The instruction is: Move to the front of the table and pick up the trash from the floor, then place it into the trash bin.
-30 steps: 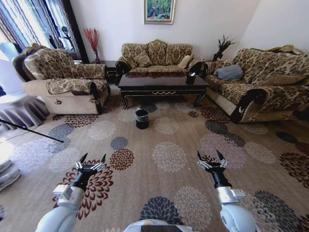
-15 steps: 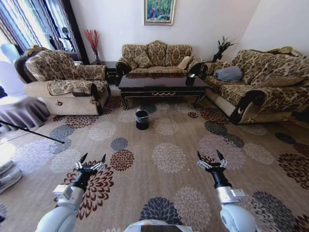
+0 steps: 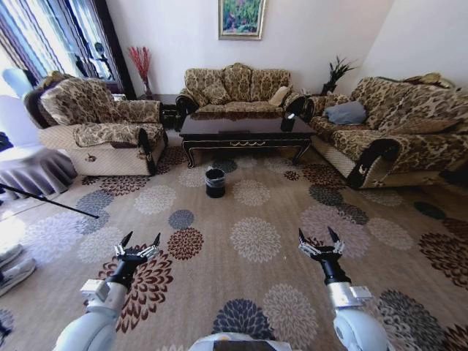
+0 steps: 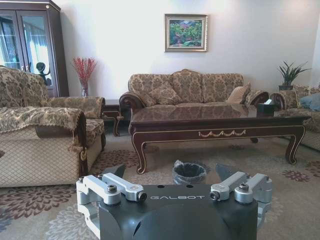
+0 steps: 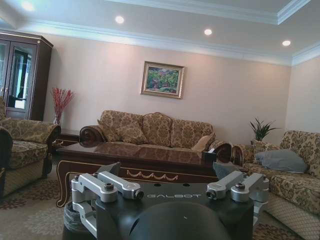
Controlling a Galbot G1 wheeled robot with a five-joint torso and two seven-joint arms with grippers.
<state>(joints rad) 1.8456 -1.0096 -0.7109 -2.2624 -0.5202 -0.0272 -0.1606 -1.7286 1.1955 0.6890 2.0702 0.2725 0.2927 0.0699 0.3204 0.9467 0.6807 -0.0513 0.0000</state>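
The dark glossy table (image 3: 241, 131) stands across the room in front of the back sofa, also seen as the table (image 4: 215, 127) and the table (image 5: 150, 162) in the wrist views. The small black trash bin (image 3: 215, 180) sits on the patterned floor (image 3: 256, 238) just before the table's front; the trash bin (image 4: 189, 172) shows a thin liner at its rim. My left gripper (image 3: 141, 241) and right gripper (image 3: 319, 238) are held high over the carpet, well short of the bin, both open and holding nothing. I cannot make out the trash.
A patterned armchair (image 3: 95, 131) stands left, a sofa (image 3: 234, 84) behind the table, another sofa (image 3: 395, 124) right. A black holder (image 3: 288, 121) sits on the table. A thin dark rod (image 3: 51, 201) and white shoes (image 3: 11, 263) lie at the left. Open carpet stretches ahead.
The whole head view has shifted slightly, so the camera has moved a little. Both arms keep the same pose and both grippers stay open.
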